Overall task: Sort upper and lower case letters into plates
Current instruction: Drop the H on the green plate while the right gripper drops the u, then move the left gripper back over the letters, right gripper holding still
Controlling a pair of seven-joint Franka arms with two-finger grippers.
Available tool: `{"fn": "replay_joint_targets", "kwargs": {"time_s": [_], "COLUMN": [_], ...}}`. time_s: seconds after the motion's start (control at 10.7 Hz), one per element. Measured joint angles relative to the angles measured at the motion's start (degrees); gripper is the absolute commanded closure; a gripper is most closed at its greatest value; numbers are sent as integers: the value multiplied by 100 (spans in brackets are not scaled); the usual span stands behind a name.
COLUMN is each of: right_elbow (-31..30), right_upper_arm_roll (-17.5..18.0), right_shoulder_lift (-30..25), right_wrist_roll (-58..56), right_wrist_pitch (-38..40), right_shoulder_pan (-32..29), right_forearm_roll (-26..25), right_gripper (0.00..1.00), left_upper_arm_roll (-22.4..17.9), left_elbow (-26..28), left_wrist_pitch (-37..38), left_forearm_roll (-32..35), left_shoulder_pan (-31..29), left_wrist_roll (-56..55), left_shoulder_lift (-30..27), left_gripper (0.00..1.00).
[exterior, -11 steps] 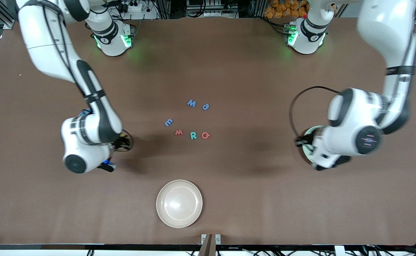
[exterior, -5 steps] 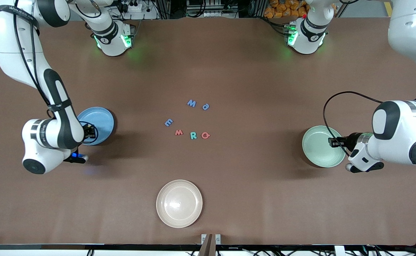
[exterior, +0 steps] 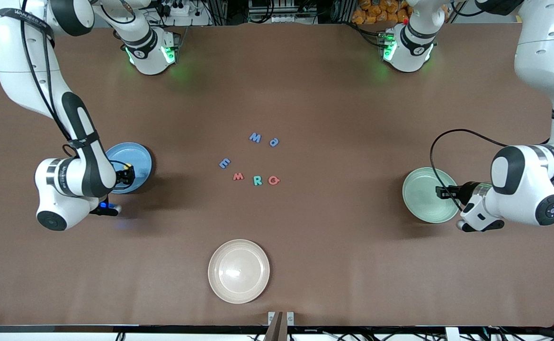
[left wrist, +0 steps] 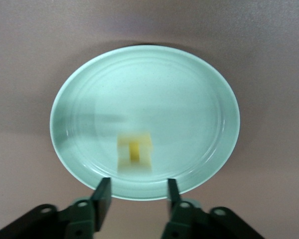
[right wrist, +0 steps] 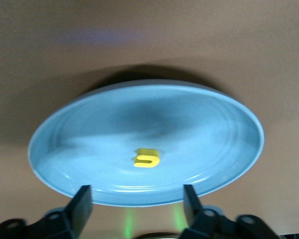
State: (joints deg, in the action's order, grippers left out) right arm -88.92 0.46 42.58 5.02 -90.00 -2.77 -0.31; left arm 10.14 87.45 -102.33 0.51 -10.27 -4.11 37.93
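Observation:
The sky blue plate (exterior: 138,155) lies toward the right arm's end of the table with a yellow letter (exterior: 127,166) in it. My right gripper (exterior: 125,176) hangs open and empty over that plate's rim; the right wrist view shows the plate (right wrist: 189,124), the letter (right wrist: 147,158) and my gripper (right wrist: 136,201). The mint green plate (exterior: 419,199) lies toward the left arm's end. My left gripper (exterior: 441,191) is open and empty over its rim (left wrist: 138,196), and a yellow letter (left wrist: 134,152) lies in the plate (left wrist: 154,99). Several letters lie mid-table: blue W (exterior: 255,138), blue d (exterior: 273,142), blue E (exterior: 224,163), red w (exterior: 238,176), teal R (exterior: 257,180), red G (exterior: 273,180).
A cream-beige plate (exterior: 238,251) lies empty nearest the front camera, below the letters. The two arm bases stand along the table's edge farthest from the front camera.
Both arms have swung outward toward their ends of the table, uncovering the two plates. The yellow letter now shows in the blue plate.

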Motion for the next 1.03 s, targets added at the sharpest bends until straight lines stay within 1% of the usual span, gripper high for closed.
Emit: {"fn": "replay_joint_targets", "kwargs": {"time_s": [0.19, 0.37, 0.56, 0.65, 0.84, 1.03], "right_elbow": [68, 138, 180, 217, 234, 234], "right_upper_arm_roll": [32, 65, 78, 84, 85, 80], "right_shoulder_lift": [-10, -15, -33, -58, -114, -133], "right_wrist_roll": [0, 0, 122, 351, 719, 783], "right_wrist_pitch": [-61, -85, -94, -95, -111, -115], "right_shoulder_pan": [18, 74, 231, 401, 714, 773], "right_forearm_roll": [285, 463, 587, 597, 690, 715], "right_gripper": [0, 0, 0, 0, 0, 0], "left_upper_arm_roll": [9, 64, 153, 196, 376, 704], "left_elbow": [-16, -61, -96, -102, -102, -102], "left_wrist_pitch": [-4, -3, 1, 32, 195, 273], "left_forearm_roll": [0, 0, 1, 0, 0, -1], "left_shoulder_pan": [1, 23, 103, 168, 226, 232], "left_wrist_roll": [0, 0, -74, -203, -637, -1107], "left_shoulder_lift": [0, -49, -185, -265, -383, -460], "left_gripper": [0, 0, 0, 0, 0, 0]}}
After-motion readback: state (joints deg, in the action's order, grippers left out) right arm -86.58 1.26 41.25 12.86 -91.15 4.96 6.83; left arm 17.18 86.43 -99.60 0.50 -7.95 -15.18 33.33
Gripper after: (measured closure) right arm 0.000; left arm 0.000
